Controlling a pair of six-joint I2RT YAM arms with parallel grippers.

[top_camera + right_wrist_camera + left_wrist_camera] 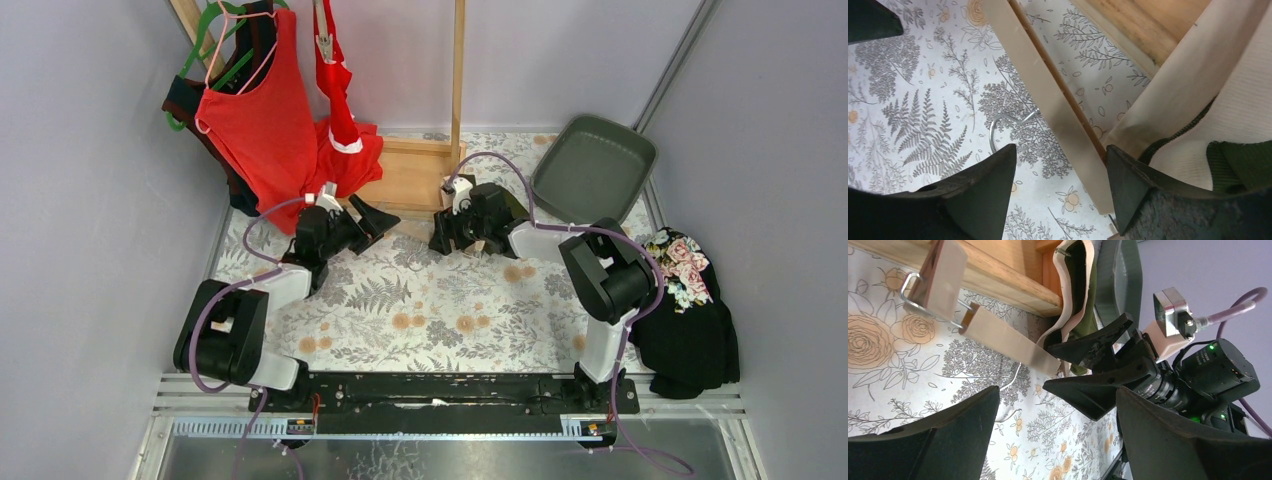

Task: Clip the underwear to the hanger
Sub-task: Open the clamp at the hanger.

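Olive-green briefs [1240, 160] with a cream waistband [1193, 105] sit bunched against the outer face of the right gripper [1060, 147]'s right-hand finger [1158, 200], touching it near the tip. From there the cloth rises up the wooden stand base [1148, 25] beyond the fingers.

Right fingers: spread wide, nothing clamped. The wooden hanger [1043, 90] lies flat on the floral table cover [923, 100]. Its bar runs diagonally out ahead of the fingers, with its near end reaching into the gap close to the right-hand finger. Cannot tell whether the bar touches that finger. The hanger's wire hook [998, 125] lies just ahead of the left-hand finger [973, 200].

Left gripper [1058, 389]: fingers wide apart, empty, table cover showing between them. The right gripper's black fingers are straight ahead in that gap. One of the hanger's wooden clips [940, 275] lies ahead and off to the left of the left-hand finger [948, 440], against the stand base.

Red briefs [340, 110] hang from a clip on the stand, well beyond the left gripper's fingers and apart from both grippers.

A grey tray [595, 165] leans beyond the right gripper.
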